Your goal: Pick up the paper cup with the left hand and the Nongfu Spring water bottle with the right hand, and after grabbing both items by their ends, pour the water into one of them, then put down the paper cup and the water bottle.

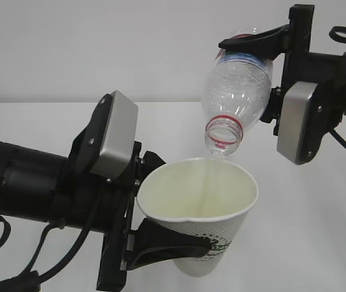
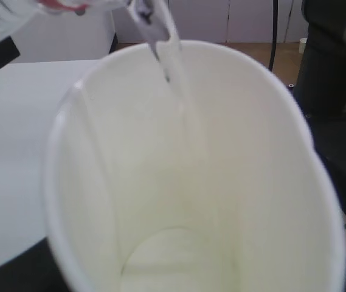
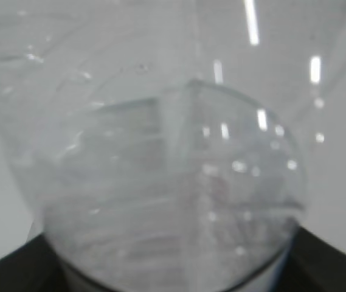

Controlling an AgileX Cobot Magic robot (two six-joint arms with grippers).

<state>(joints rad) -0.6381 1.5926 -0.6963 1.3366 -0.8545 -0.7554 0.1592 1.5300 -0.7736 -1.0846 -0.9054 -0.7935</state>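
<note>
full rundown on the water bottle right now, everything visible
The water bottle is clear ribbed plastic with a red neck ring and no cap, its label mostly hidden behind the grip. It hangs tipped steeply, mouth down, held near its base by the right end effector. The mouth sits just above the rim of the paper cup, not touching it, and a thin stream of water runs from it into the cup. The right wrist view shows some water left inside. Only the end effector touches it.
</note>
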